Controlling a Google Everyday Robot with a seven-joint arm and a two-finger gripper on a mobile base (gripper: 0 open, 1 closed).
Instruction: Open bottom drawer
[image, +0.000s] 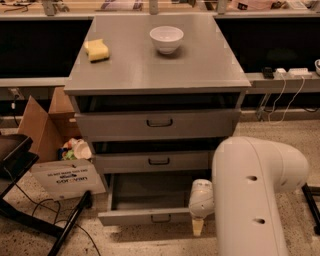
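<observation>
The bottom drawer (131, 217) is seen pulled out at the foot of the grey cabinet (155, 70), its right end hidden by the white arm (252, 200), while the gripper (198, 227) is held against the drawer front, whether open or closed cannot be told.

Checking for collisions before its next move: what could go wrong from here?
The gripper hangs right at the open bottom drawer's front, right of its handle; swinging away could snag or shove the drawer. The arm stands close to the cabinet's right side and might bump it.
</observation>
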